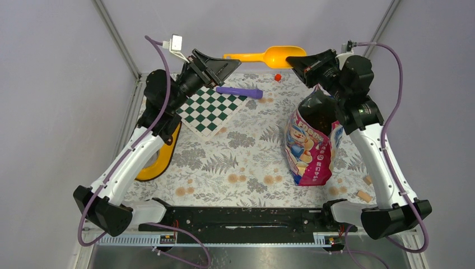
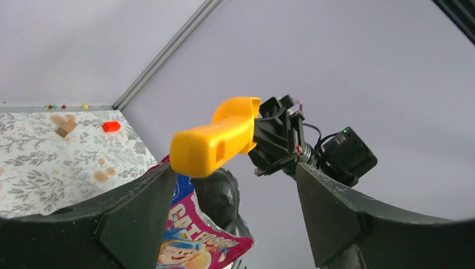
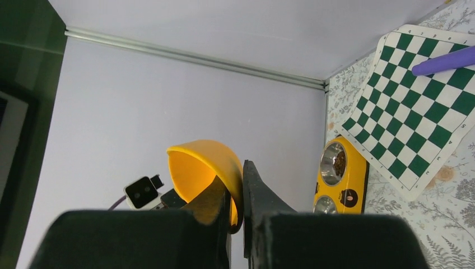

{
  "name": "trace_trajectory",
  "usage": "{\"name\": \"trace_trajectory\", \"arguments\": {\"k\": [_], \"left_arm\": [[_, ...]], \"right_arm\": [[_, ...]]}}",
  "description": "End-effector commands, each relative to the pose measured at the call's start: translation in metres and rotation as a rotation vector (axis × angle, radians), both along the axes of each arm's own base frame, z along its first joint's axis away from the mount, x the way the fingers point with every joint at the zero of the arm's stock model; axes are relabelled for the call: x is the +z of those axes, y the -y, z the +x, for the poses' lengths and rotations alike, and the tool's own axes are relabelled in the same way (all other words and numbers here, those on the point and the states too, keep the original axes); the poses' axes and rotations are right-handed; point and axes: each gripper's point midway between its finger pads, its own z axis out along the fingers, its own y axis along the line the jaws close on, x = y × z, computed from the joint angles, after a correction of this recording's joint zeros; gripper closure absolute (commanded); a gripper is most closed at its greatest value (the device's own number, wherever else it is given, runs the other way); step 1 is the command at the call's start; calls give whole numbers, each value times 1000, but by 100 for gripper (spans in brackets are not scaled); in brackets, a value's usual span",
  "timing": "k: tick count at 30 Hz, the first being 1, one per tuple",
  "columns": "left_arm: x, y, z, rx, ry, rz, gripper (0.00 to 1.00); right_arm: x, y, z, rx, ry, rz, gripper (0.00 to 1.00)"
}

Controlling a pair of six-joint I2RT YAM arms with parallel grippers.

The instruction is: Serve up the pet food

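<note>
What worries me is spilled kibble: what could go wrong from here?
The right pincer nips the orange scoop only by its bowl rim, so it may twist or drop if the open left pincer takes its handle. The right arm leans over the upright bag and might tip it.

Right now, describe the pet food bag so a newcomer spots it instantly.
On the fern-print tablecloth, look at the right half, beside the right arm. The pet food bag stands there upright, top open. It is the only glossy pink-and-blue item, printed with a cartoon figure.
</note>
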Motion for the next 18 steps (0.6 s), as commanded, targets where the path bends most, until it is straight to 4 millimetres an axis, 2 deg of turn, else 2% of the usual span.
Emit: {"name": "trace_trajectory", "arguments": {"k": [1, 11, 18], "left_arm": [[36, -7, 3, 32, 43, -120, 21], [26, 2, 18, 13, -4, -142, 22], [29, 7, 18, -7, 15, -133, 26]], "right_arm": [[7, 4, 1, -66, -23, 73, 100], [4, -27, 6, 33, -43, 111, 100], [-12, -37, 10, 60, -91, 73, 100]]}}
